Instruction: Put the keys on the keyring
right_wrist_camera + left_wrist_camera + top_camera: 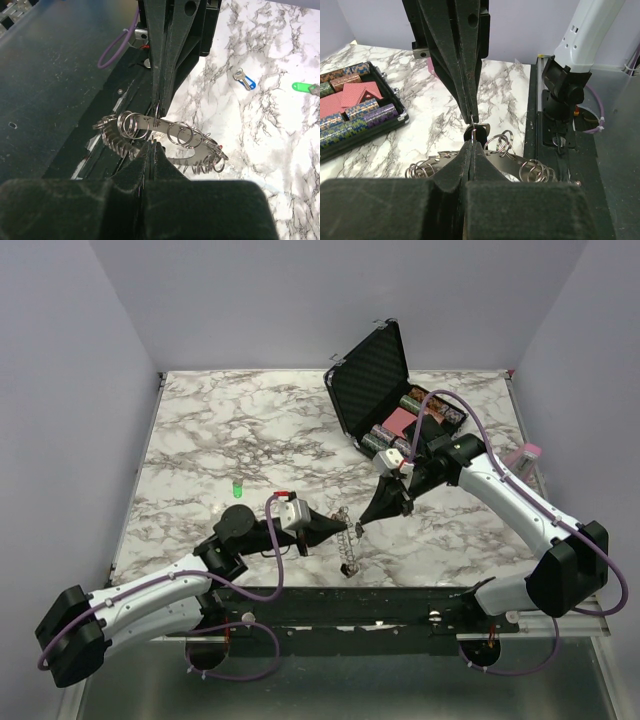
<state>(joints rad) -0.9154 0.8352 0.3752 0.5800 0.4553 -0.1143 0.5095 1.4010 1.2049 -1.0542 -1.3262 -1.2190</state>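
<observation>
Steel keyring (167,127) hangs above the desk. Left end effector (472,144) is clamped on it, likely steadying a ring. Right end effector (152,146) is pinched together at the same ring; contents unclear. Blue key (244,80) lies loose nearby. Open black case (372,365) holds chips (375,112) and cards (355,95).

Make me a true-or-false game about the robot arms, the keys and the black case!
1. The left tool and right tool are both shut. True.
2. The black case is closed. False: its lid stands open.
3. The two tools meet at the keyring. True.
4. A tool holds the blue key. False: it lies on the table, away from both tools.
5. A green key lies on the table. True.
</observation>
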